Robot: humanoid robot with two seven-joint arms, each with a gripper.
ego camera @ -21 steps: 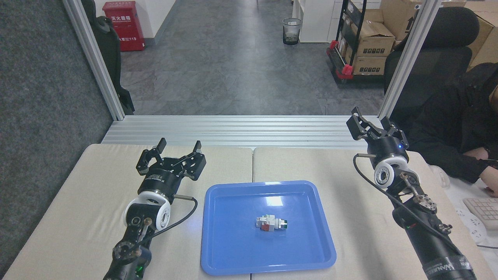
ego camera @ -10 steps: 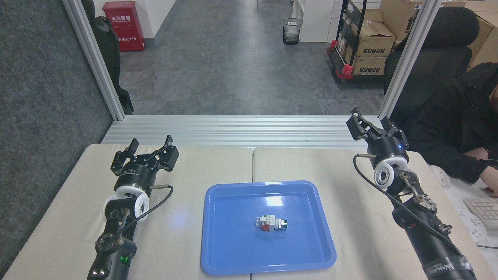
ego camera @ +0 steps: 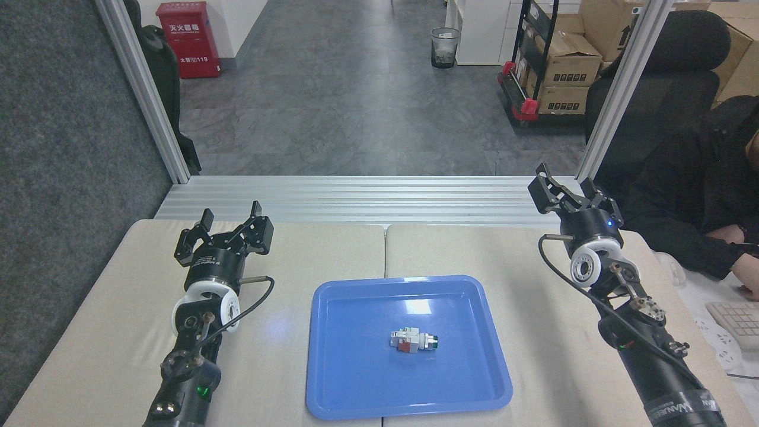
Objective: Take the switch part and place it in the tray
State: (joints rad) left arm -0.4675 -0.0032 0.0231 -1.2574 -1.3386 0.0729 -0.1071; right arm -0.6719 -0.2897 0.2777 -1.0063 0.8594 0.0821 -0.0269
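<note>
Head view shows the switch part (ego camera: 413, 341) lying on its side a little right of centre in the frame, on the floor of the blue tray (ego camera: 332, 356), clear of every rim. By how things lie, the part has yet to be picked up. Its white body points left, the orange-red patch faces the camera, and the silver collar and green tip point right.

The left gripper (ego camera: 229, 223) sits at left of centre over the beige table (ego camera: 107, 308), well apart from the tray, with its fingers spread and nothing between them. The right gripper (ego camera: 563, 188) stands at the right edge of the table, likewise spread and empty. A person's dark sleeve (ego camera: 694, 196) and a keyboard (ego camera: 738, 320) occupy the far right.

As a judgement, the part looks light, rigid moulded plastic, unlikely to deform under a pinch but easy to knock or spin on the glossy tray, which seems slick. The flat sides of the white block offer the surest hold; the round collar and tip would probably roll or slip between flat pads. A firm closing should be safe, though any small terminals could not be made out at this size.
</note>
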